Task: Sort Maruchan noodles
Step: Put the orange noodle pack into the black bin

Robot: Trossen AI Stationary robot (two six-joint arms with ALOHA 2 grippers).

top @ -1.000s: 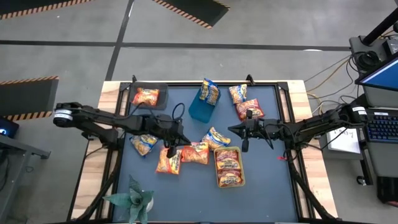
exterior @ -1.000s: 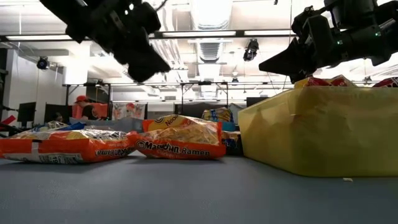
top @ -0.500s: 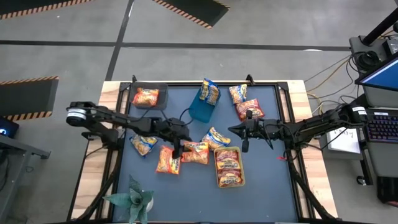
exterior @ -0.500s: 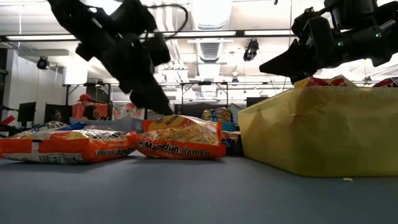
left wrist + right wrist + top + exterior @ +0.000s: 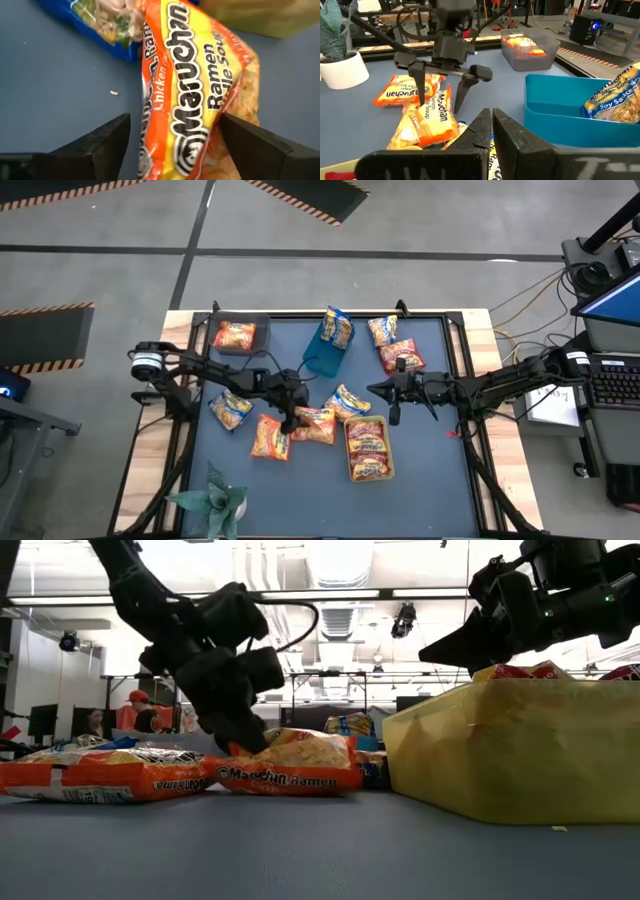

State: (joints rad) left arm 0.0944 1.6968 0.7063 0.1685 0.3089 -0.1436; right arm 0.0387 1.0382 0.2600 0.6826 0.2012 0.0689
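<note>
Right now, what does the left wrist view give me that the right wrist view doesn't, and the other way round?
Only the left wrist view shows the orange packet's "Chicken" print up close, lying between the open fingers, and the blue-and-yellow packet touching it. Only the right wrist view shows the whole left gripper from outside, the blue bin, the grey bin, the white plant pot and the shut right gripper. Both show that orange packet on the blue mat.

Left wrist view: orange packet (image 5: 200,95) runs past the lower edge; blue packet (image 5: 107,20) is cropped above. Low view: yellow bin (image 5: 520,745) is cut off at right, hiding most of its contents.
</note>
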